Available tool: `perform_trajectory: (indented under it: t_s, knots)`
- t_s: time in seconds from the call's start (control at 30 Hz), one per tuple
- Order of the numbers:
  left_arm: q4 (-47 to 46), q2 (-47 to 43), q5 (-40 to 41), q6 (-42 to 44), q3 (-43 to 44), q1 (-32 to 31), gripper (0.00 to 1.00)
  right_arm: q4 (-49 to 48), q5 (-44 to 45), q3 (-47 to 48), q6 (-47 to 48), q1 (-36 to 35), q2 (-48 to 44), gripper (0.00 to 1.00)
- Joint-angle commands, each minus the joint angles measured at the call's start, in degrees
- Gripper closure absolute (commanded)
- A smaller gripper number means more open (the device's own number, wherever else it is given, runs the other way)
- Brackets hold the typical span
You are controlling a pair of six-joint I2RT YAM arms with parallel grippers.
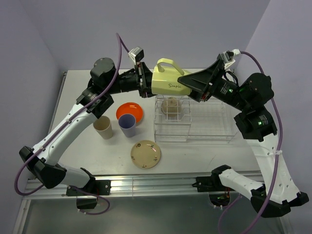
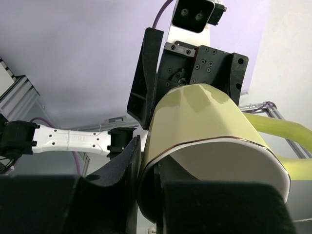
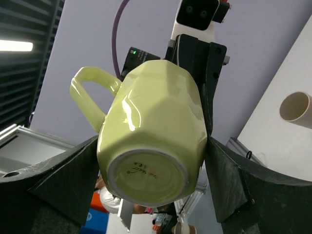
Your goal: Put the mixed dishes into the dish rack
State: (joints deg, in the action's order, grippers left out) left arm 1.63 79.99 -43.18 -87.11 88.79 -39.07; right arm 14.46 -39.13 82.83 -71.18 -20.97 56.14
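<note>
Pinching yellow-green cup [image 1: 168, 83] rim in left pincer [image 2: 145, 168] over dish rack [image 1: 209, 127], we couldn't tell whether flanking right pincer [image 1: 185, 80] gripped.

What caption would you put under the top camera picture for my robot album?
Left gripper pinches the rim of a yellow-green cup above the dish rack; right gripper straddles its base.
</note>
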Motion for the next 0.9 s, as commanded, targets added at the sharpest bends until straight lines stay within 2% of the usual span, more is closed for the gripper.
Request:
perform_trajectory:
  t_s: [0.0, 0.1, 0.17, 0.2, 0.3, 0.43, 0.63, 0.87]
  knots:
    - [4.52, 0.70, -0.77, 4.93, 4.36, -1.71, 1.00, 1.18, -0.77, 4.71, 3.14, -1.97, 1.16, 1.00]
    - [4.09, 0.52, -1.20, 4.76, 3.67, -1.27, 0.97, 2.68, -0.51, 5.32, 3.94, -1.97, 1.08, 1.00]
    - [3.47, 0.00, -1.47, 3.97, 2.53, -0.66, 0.85, 4.43, -0.24, 5.77, 4.55, -1.97, 0.99, 1.00]
    - [1.99, -0.35, -1.73, 3.44, 1.05, -0.40, 0.72, 5.31, -0.15, 6.03, 5.17, -1.97, 0.99, 1.00]
    - [-0.39, -1.32, -2.08, 1.95, -1.07, 0.48, 0.52, 5.93, 0.29, 5.86, 5.70, -1.97, 0.81, 1.00]
    - [-1.01, -1.24, -2.70, 1.51, -1.25, 0.75, 0.35, 4.88, 0.90, 4.63, 5.44, -1.97, -0.15, 1.00]
    - [-1.01, -1.58, -3.23, 1.24, -1.96, 1.36, 0.26, 3.38, 1.08, 3.83, 4.64, -1.97, -0.33, 1.00]
    - [-5.22, -4.57, -4.45, -0.51, -6.87, 4.44, 0.25, 4.44, 1.52, 3.48, 5.17, -0.83, -1.03, 1.00]
